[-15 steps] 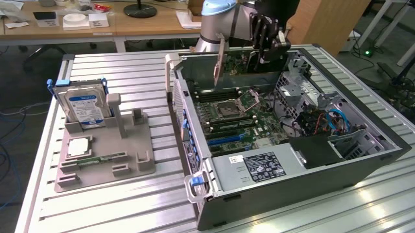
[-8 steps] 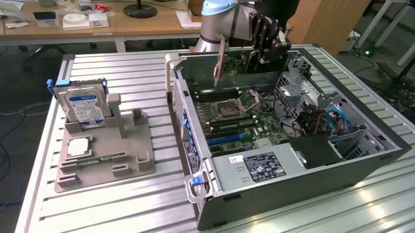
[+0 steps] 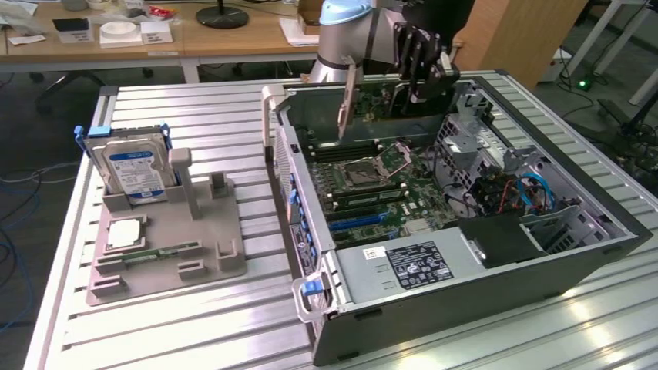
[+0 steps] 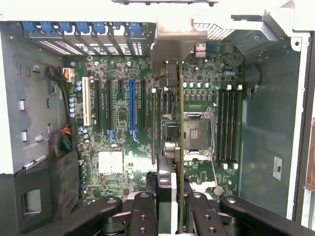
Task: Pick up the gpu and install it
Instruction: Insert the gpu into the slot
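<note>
The gpu [image 4: 180, 147] is clamped edge-on in the gripper [image 4: 170, 211] and is held above the motherboard [image 4: 118, 137] inside the open computer case [image 3: 494, 293], not yet seated. Below the gripper its edge appears nearer the CPU socket [image 4: 197, 130] than the blue slot [image 4: 132, 110] — if lowered off-line, the contacts could be jammed against the board. The silvery bracket [image 4: 177, 46], ahead of the gripper, could be caught on the case's rear frame — and the card tilted in the grip.

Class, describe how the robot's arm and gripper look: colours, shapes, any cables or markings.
The arm is a round silver-grey tube with a pale blue cap at its joint. The gripper is black, built of flat linked bars. Its fingers show round pivot pins. No markings or loose cables can be made out.
</note>
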